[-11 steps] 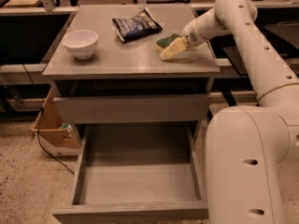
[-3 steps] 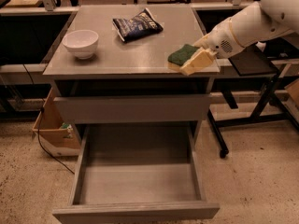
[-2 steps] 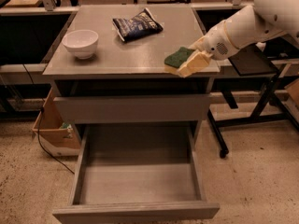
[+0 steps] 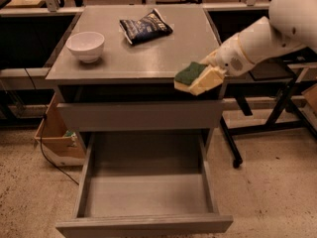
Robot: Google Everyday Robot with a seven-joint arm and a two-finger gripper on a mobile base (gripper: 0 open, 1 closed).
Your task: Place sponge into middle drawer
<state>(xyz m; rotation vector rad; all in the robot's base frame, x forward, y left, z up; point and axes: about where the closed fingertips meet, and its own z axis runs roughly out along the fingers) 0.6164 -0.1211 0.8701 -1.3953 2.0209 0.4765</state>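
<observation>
Partly behind sponge point(image 4: 189, 74): gripper point(image 4: 207, 79), cabinet point(image 4: 124, 77) edge

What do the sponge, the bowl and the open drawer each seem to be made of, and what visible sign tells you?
Sponge, held in the tool at the cabinet's front right edge: pale yellow foam under a dark green scouring layer. Bowl: probably glazed ceramic, white with soft shine; possibly plastic. Open drawer: matte grey panels, likely painted metal or laminate.

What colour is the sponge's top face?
Dark green, over pale yellow foam; camera view. The tool grips the sponge at the cabinet's front edge.
</observation>
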